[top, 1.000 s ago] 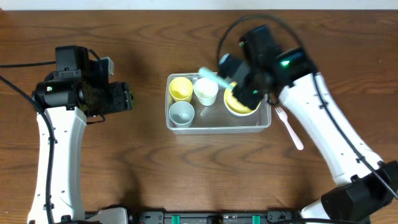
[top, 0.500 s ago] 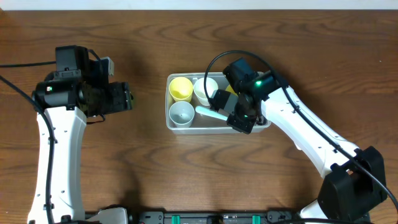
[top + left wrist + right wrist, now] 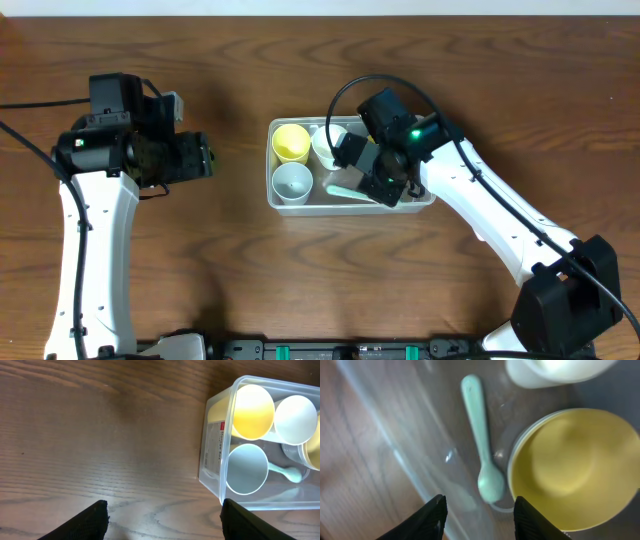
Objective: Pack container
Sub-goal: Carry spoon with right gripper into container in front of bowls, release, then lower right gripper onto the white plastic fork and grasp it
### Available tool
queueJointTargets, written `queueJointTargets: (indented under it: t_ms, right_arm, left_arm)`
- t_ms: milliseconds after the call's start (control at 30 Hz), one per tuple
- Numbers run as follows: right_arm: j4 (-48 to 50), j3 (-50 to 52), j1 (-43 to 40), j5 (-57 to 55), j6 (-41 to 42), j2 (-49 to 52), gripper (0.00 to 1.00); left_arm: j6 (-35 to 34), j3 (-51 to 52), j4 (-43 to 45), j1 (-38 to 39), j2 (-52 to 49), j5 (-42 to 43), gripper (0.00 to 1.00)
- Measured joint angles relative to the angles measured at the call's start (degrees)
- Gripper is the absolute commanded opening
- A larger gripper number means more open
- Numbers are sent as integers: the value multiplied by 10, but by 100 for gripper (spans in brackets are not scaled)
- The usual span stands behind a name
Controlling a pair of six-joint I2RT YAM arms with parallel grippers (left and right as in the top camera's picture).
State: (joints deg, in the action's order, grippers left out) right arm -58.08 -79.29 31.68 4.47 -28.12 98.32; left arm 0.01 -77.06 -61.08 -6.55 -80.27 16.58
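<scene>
The clear plastic container point(image 3: 340, 205) stands mid-table. It holds a yellow cup point(image 3: 291, 142), a white cup point(image 3: 326, 146), a grey-blue cup point(image 3: 293, 182), a yellow bowl point(image 3: 570, 465) and a mint spoon point(image 3: 345, 190). My right gripper point(image 3: 378, 178) is open over the container's right half, just above the spoon point(image 3: 482, 445), which lies loose on the container floor beside the bowl. My left gripper point(image 3: 205, 158) is open and empty above bare table left of the container point(image 3: 220, 455). The bowl is mostly hidden under the right gripper in the overhead view.
Brown wooden table all round. The left wrist view shows the yellow cup point(image 3: 252, 412), white cup point(image 3: 295, 420), grey-blue cup point(image 3: 247, 470) and spoon point(image 3: 287, 474) inside the tub. The right arm stretches from the front right over the table.
My right gripper came down from above the container's back into it with the mint spoon, then opened. The spoon now lies on the container floor. The left arm has not moved.
</scene>
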Motion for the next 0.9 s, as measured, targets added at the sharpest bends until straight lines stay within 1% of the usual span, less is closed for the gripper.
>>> queueJointTargets:
  t_ms: [67, 100, 200, 233, 300, 333, 467, 600, 700, 900]
  right_arm:
    - [1, -14, 0, -11, 46, 0, 48]
    - [2, -22, 0, -16, 61, 0, 49]
    - [-5, -75, -3, -48, 147, 0, 54]
    - [-7, -93, -5, -60, 170, 0, 58]
    - [-12, -132, -15, -93, 236, -6, 76]
    - [-12, -147, -25, -108, 275, -15, 82]
    - [-15, -171, -75, -136, 346, -64, 83]
    - [-75, -178, -134, -149, 368, -92, 84]
    - [-92, -161, -174, -139, 365, -87, 84]
    - [-68, -62, -240, -94, 299, -59, 84]
  left_arm:
    - [0, 0, 0, 0, 0, 0, 73]
    - [0, 0, 0, 0, 0, 0, 73]
    - [0, 0, 0, 0, 0, 0, 73]
    - [0, 0, 0, 0, 0, 0, 73]
    - [0, 0, -1, 0, 0, 0, 73]
    - [0, 0, -2, 0, 0, 0, 73]
    - [0, 0, -3, 0, 0, 0, 73]
    - [0, 0, -4, 0, 0, 0, 73]
    - [0, 0, -4, 0, 0, 0, 73]
    - [0, 0, -4, 0, 0, 0, 73]
